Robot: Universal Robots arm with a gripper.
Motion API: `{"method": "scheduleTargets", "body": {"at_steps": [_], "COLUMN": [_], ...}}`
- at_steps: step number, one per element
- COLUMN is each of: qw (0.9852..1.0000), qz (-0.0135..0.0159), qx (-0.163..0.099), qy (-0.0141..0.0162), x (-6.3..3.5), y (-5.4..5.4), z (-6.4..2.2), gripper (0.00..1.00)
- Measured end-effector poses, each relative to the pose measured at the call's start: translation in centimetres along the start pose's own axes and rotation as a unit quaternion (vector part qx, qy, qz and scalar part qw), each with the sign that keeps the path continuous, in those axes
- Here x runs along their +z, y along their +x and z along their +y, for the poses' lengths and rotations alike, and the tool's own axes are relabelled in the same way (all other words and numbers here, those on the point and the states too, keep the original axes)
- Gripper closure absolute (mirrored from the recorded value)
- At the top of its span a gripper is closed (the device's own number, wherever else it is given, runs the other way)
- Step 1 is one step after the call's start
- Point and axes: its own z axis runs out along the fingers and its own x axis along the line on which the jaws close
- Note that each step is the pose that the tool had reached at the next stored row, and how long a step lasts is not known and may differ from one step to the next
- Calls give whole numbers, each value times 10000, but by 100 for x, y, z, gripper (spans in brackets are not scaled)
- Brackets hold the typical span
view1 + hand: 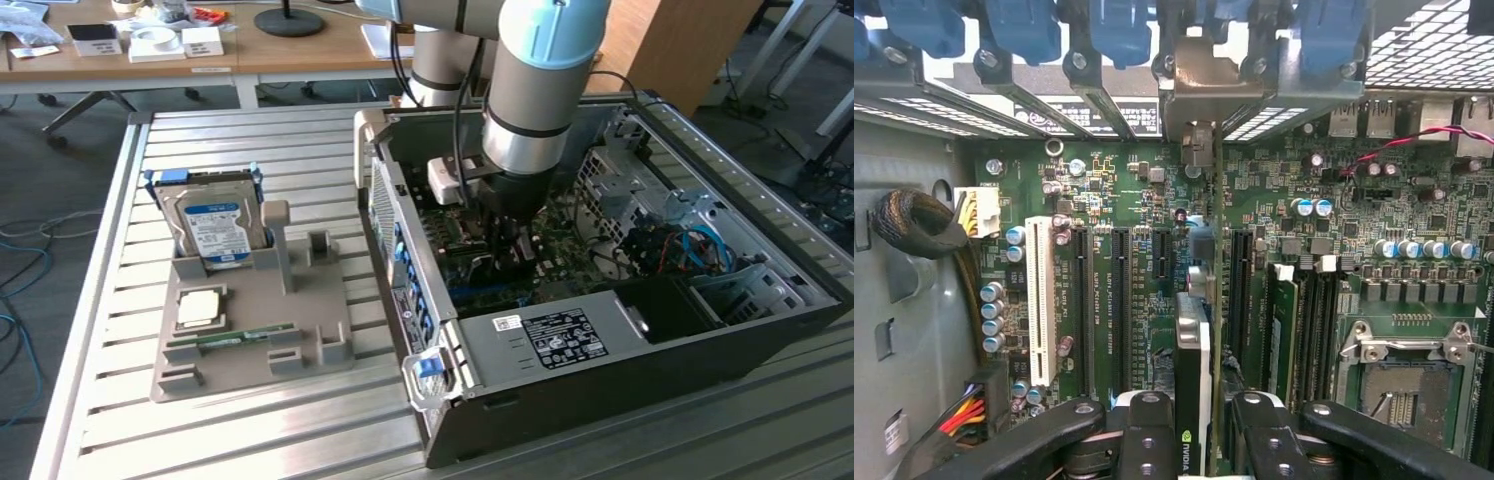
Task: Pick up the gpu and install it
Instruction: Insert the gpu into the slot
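Gripper [1194,440] is clamping the gpu [1195,350] edge-on between its fingers [1144,440], inside the open case [747,330]. Gpu is standing upright over the motherboard [1334,250], its metal bracket [1199,85] reaching to the case's rear slot wall. Outside the case, beside its rear wall, a hard drive [214,225] is standing in a grey holder [247,335].

Robotics lab, slatted aluminium bench [107,400], desks [240,55]

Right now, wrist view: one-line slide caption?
Hand holds the gpu edge-on above the motherboard slots, bracket toward the case's rear.
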Motion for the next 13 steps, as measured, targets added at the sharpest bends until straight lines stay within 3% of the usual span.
{"method": "scheduleTargets", "body": {"at_steps": [13], "qw": [10000], "qz": [0], "qx": [-1], "qy": [14], "x": [15], "y": [1], "z": [32], "gripper": [73]}}
